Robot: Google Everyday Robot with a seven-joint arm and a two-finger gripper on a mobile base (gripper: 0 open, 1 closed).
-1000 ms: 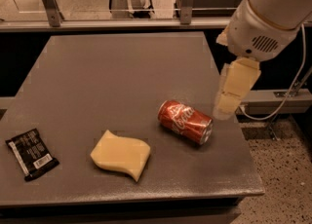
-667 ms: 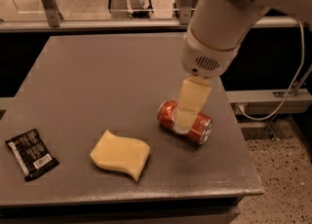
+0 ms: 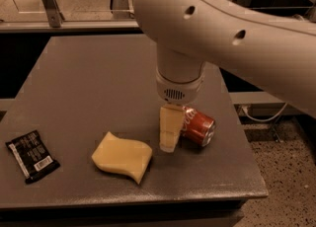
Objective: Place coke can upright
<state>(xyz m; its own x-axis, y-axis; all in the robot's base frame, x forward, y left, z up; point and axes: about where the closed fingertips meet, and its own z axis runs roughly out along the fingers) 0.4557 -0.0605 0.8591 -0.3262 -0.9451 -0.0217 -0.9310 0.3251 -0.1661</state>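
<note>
The coke can point(image 3: 198, 126) is red with white script and lies on its side on the grey table point(image 3: 98, 88), right of the middle, with its silver end facing front right. My gripper point(image 3: 170, 134) hangs straight down from the big white arm point(image 3: 207, 28) and stands at the can's left end, covering that part of it. Its cream tip reaches down to about the table top. I cannot tell whether it touches the can.
A yellow wavy sponge point(image 3: 122, 156) lies just left of the gripper. A black snack packet point(image 3: 32, 155) lies near the table's front left edge. The table's right edge is close to the can. A rail runs behind the table.
The arm has swung left from the table's right side over the can, and the gripper has come down at the can's left end. The can has stayed on its side.
</note>
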